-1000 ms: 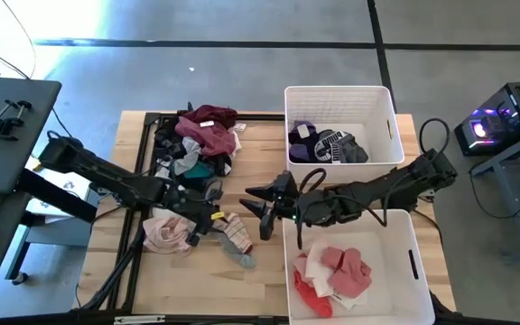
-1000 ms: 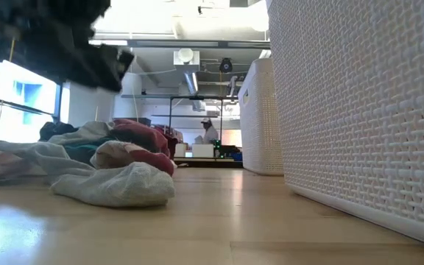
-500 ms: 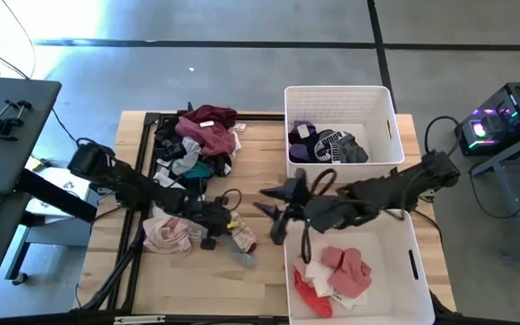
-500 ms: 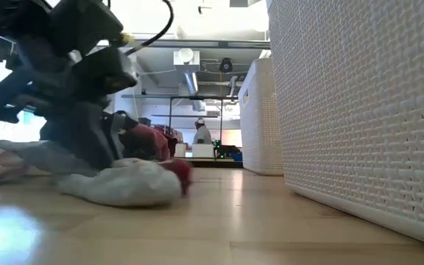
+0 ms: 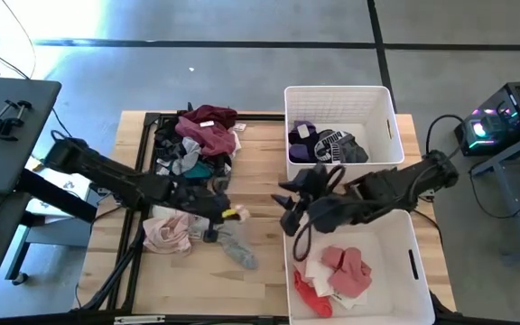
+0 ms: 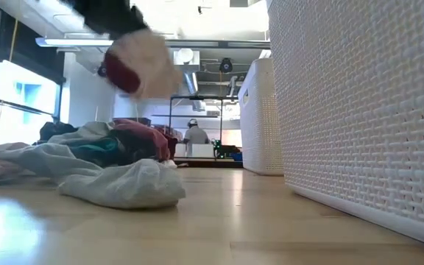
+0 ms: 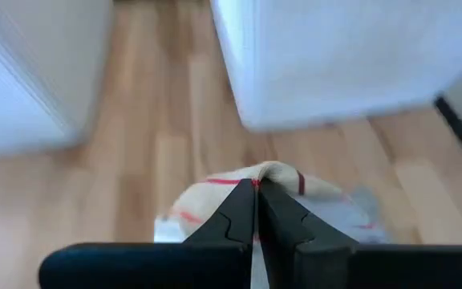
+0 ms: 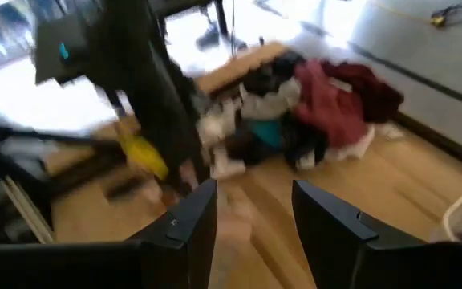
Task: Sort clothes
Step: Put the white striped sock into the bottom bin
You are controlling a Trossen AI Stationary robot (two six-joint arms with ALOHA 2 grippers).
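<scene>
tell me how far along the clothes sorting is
Partly done. The far bin holds dark and purple garments; the near bin holds red, pink and white ones. The left gripper is shut on a cream, red-striped piece. The main pile, a pink garment and a grey one remain.

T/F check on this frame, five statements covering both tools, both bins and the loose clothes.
1. The left tool is shut on a cream, red-striped garment. True.
2. The right tool holds a pink garment. False: its fingers are open and empty.
3. The far bin holds dark and purple clothes. True.
4. The near bin is empty. False: red and pink garments lie in it.
5. A grey garment lies on the table near the left tool. True.
</scene>
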